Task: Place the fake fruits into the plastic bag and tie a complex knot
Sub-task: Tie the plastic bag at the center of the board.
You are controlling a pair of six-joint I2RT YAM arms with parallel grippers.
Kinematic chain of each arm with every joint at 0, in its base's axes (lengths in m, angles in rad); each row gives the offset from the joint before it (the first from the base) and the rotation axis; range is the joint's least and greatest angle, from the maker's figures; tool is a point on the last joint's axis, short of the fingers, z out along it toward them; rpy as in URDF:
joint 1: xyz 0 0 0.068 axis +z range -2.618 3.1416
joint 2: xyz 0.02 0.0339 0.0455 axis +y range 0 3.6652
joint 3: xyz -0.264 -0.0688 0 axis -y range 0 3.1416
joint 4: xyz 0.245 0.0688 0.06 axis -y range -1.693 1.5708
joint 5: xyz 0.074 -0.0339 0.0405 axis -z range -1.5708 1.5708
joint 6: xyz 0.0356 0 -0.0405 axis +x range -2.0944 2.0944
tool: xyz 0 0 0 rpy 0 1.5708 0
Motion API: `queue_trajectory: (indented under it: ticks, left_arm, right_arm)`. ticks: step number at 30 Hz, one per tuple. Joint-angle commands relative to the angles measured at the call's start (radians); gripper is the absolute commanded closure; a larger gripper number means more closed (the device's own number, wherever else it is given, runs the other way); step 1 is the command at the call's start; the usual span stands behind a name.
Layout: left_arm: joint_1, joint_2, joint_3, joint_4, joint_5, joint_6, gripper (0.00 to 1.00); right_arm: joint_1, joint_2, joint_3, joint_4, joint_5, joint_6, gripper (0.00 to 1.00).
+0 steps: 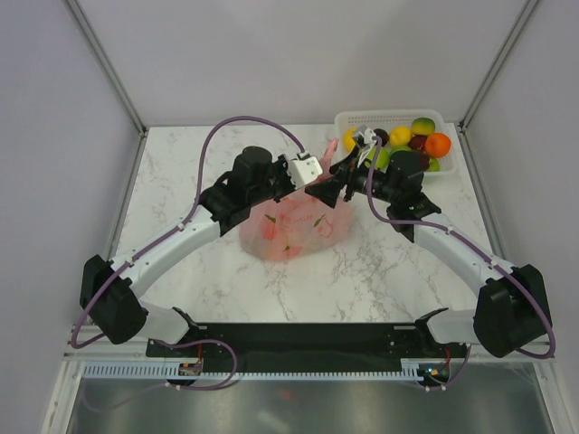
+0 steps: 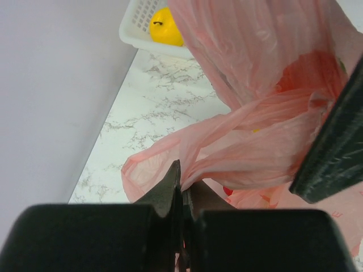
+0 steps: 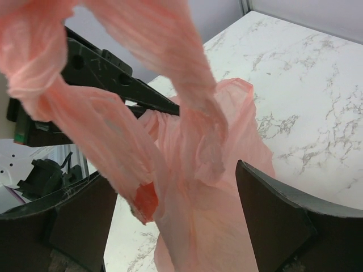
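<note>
The left gripper (image 2: 181, 184) pinches the bag (image 1: 288, 231). The right gripper (image 3: 173, 198) stands spread, a twisted handle (image 3: 193, 107) hanging down between its jaws, nearer it than the left.

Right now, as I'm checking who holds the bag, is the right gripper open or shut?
Open. In the right wrist view the right gripper has its fingers wide apart, a plastic bag handle hanging loose between them.

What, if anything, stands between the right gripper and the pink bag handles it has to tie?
Nothing visible does. Twisted handle strands of the plastic bag hang directly between the open fingers of the right gripper. The left gripper, shut on another stretch of the bag, sits close behind them.
</note>
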Motion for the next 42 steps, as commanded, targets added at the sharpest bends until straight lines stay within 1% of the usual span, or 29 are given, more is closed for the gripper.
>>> queue_trajectory:
  ticks: [1, 7, 13, 14, 15, 16, 17, 18, 20, 21, 22, 28, 31, 32, 33, 35, 36, 38, 39, 42]
  left_arm:
    - [-0.009, -0.019, 0.047, -0.013, 0.042, -0.039, 0.98]
    - [-0.036, -0.008, 0.052, -0.028, 0.038, -0.038, 0.98]
    - [-0.050, 0.002, 0.061, -0.040, 0.025, -0.038, 0.98]
    - [-0.052, 0.001, 0.059, -0.043, 0.027, -0.036, 0.98]
    - [-0.052, 0.002, 0.061, -0.045, 0.027, -0.033, 0.98]
    - [-0.053, 0.002, 0.061, -0.045, 0.021, -0.035, 0.98]
    - [-0.052, 0.004, 0.061, -0.043, 0.015, -0.035, 0.98]
    - [-0.053, 0.005, 0.062, -0.046, 0.010, -0.033, 0.98]
    - [-0.052, 0.011, 0.065, -0.046, 0.006, -0.035, 0.98]
    - [-0.053, 0.013, 0.065, -0.046, 0.006, -0.036, 0.98]
    - [-0.052, 0.013, 0.070, -0.048, 0.007, -0.038, 0.98]
    - [-0.049, 0.008, 0.078, -0.050, -0.051, -0.044, 0.98]
    - [-0.049, -0.001, 0.072, -0.050, -0.059, -0.044, 0.98]
    - [-0.047, 0.001, 0.070, -0.050, -0.062, -0.046, 0.98]
    - [-0.046, 0.002, 0.071, -0.048, -0.063, -0.050, 0.98]
    - [-0.038, 0.004, 0.075, -0.050, -0.062, -0.061, 0.98]
    - [-0.032, 0.002, 0.076, -0.050, -0.057, -0.066, 0.98]
    - [-0.024, -0.001, 0.079, -0.050, -0.041, -0.082, 0.98]
    - [-0.015, -0.002, 0.081, -0.050, -0.034, -0.087, 0.98]
    - [-0.004, -0.008, 0.081, -0.050, -0.027, -0.092, 0.98]
  right_arm:
    - [-0.004, -0.018, 0.016, -0.004, 0.056, -0.024, 0.10]
    - [-0.004, -0.038, 0.014, -0.030, 0.099, -0.032, 0.12]
    - [-0.004, -0.050, 0.007, -0.030, 0.109, -0.017, 0.11]
    - [-0.004, -0.053, 0.005, -0.032, 0.109, -0.015, 0.12]
    - [-0.004, -0.055, 0.004, -0.033, 0.110, -0.014, 0.15]
    - [-0.004, -0.056, 0.005, -0.036, 0.116, -0.010, 0.29]
    - [-0.004, -0.058, 0.007, -0.042, 0.119, -0.010, 0.40]
    - [-0.004, -0.060, 0.007, -0.056, 0.126, -0.012, 0.61]
    - [-0.004, -0.052, 0.019, -0.074, 0.129, -0.018, 0.79]
    - [-0.004, -0.050, 0.022, -0.088, 0.133, -0.020, 0.97]
    - [-0.004, -0.049, 0.026, -0.094, 0.139, -0.020, 1.00]
    - [-0.004, -0.056, 0.014, -0.108, 0.164, -0.035, 1.00]
    - [-0.004, -0.061, 0.007, -0.108, 0.164, -0.047, 1.00]
    - [-0.004, -0.064, 0.008, -0.107, 0.141, -0.053, 0.94]
    - [-0.004, -0.066, 0.007, -0.108, 0.138, -0.056, 0.72]
    - [-0.006, -0.069, 0.010, -0.120, 0.164, -0.064, 0.65]
    - [-0.007, -0.069, 0.014, -0.148, 0.170, -0.070, 0.49]
    - [-0.012, -0.075, 0.027, -0.177, 0.178, -0.072, 0.41]
    - [-0.012, -0.081, 0.031, -0.199, 0.182, -0.073, 0.39]
    - [-0.012, -0.124, 0.020, -0.216, 0.211, -0.072, 0.40]
